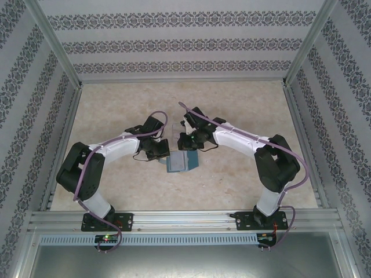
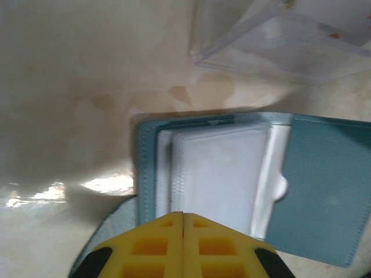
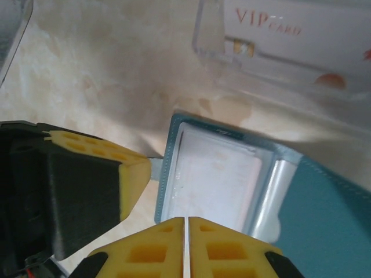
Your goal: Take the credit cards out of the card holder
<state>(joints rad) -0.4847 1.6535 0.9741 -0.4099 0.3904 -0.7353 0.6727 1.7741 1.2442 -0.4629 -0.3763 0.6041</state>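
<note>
Both shut tight: left gripper (image 2: 183, 217) & right gripper (image 3: 186, 220) over one edge of open card holder (image 3: 330, 214) (on counter (image 2: 69, 87)); can't tell if either pinches it.

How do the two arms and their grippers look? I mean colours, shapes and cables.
Both the left arm and the right arm have white links between bulky black joints. A thin purple cable runs along each arm in loose loops. The left gripper and the right gripper have bright yellow, wedge-shaped fingers with square recesses moulded into them.
</note>
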